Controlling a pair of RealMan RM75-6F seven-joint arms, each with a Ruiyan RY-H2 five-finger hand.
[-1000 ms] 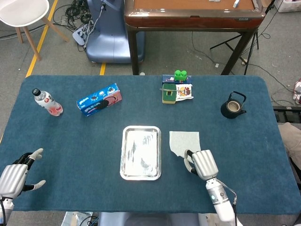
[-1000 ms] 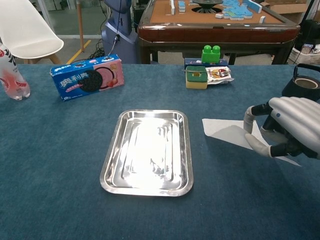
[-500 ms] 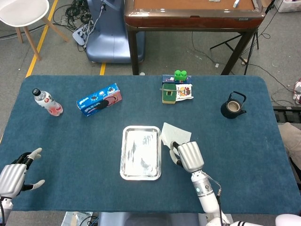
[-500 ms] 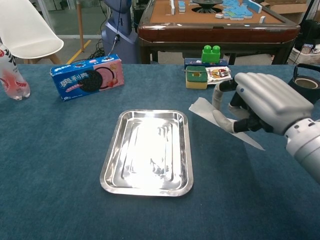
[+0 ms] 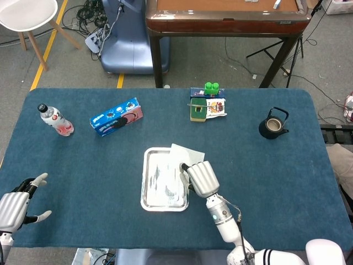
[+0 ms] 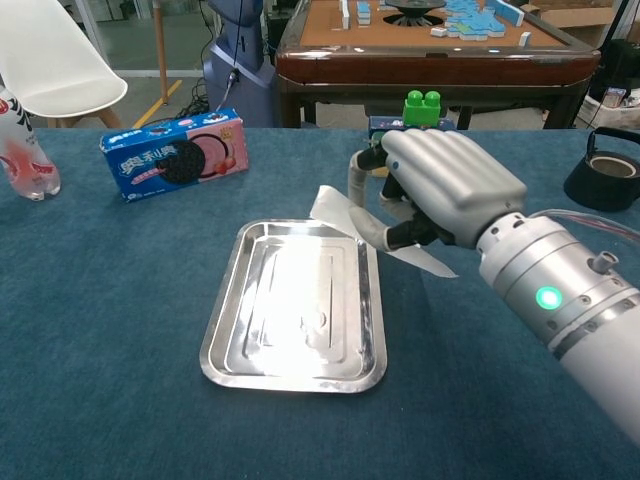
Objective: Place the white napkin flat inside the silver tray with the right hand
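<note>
**Carrying napkin at tray's right rim**

Hanging pinched in the right hand [image 6: 440,190], the white napkin [image 6: 345,212] sits at centre frame, lifted and creased, its left corner over the upper right edge of the silver tray [image 6: 225,325]. Left hand [image 5: 16,205], lower left of head view, holds nothing, fingers spread. Cookie box [image 6: 175,153] and bottle [image 5: 55,119] upper left; green blocks [image 6: 424,106] above the hand; black teapot [image 5: 273,123] at right.

The blue cookie box [image 6: 174,153], at 10 o'clock from the silver tray [image 6: 228,318], carries white Chinese characters, readable as "奥利奥". Print on the water bottle [image 6: 25,142] label is not legible.
</note>
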